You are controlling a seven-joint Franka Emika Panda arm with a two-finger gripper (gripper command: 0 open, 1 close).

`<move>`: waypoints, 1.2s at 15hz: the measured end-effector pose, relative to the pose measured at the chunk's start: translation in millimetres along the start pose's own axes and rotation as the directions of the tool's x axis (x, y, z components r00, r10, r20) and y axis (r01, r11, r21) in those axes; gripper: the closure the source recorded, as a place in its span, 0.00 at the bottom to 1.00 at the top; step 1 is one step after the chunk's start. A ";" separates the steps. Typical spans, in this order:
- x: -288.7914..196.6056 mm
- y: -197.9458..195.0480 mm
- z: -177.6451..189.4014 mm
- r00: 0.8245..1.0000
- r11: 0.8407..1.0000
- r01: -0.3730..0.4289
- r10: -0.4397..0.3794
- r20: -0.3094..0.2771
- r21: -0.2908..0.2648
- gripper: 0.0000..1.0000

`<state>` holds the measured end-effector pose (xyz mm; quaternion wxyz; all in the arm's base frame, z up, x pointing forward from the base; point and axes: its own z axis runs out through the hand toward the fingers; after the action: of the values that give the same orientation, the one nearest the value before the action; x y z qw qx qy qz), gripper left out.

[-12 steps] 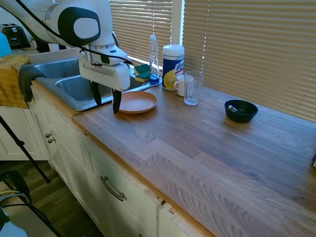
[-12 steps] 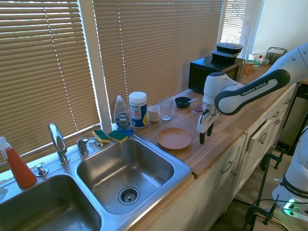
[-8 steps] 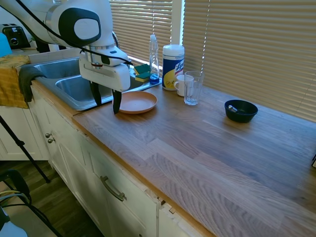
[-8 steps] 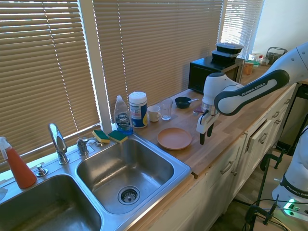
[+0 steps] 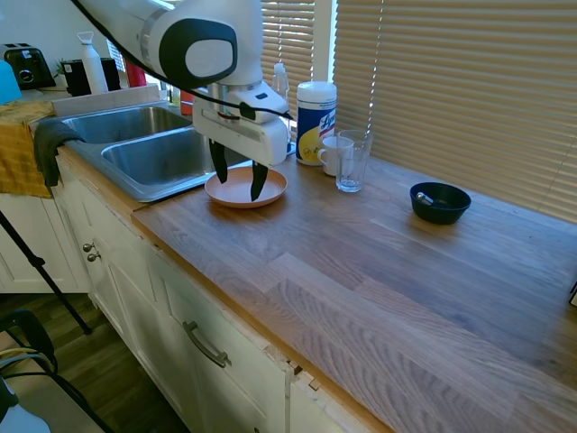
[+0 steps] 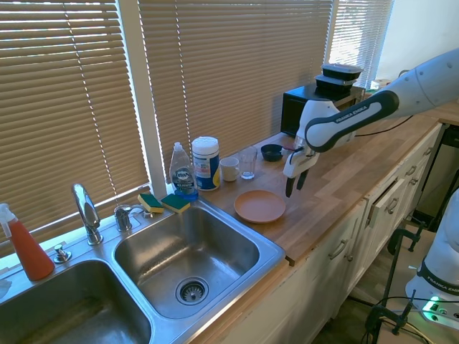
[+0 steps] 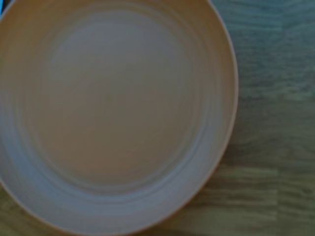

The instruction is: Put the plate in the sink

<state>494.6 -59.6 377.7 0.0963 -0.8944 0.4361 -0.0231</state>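
The salmon-orange plate lies flat on the wooden countertop just beside the spot below the spread, empty fingers of the gripper, beside the sink.

In the first exterior view my hand and wrist cover the far rim of the plate, and my arm hides the sponges and part of the dish soap bottle behind it. The sink is partly cut off behind my arm there; in the second exterior view its nearer basin runs off the bottom left edge. The wrist view is soft and blurred, with the plate's edge cut by three borders. The label on the white canister reads Lysol.
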 end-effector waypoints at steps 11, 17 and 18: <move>77.1 -43.9 47.8 0.978 0.997 -0.078 0.073 0.196 0.018 0.00; 81.6 -53.4 59.6 0.971 0.997 -0.071 0.065 0.232 0.014 1.00; 82.4 -54.5 62.2 0.970 0.998 -0.069 0.064 0.234 0.014 1.00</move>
<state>595.6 -82.1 323.7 0.1578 -0.8747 0.4511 0.0806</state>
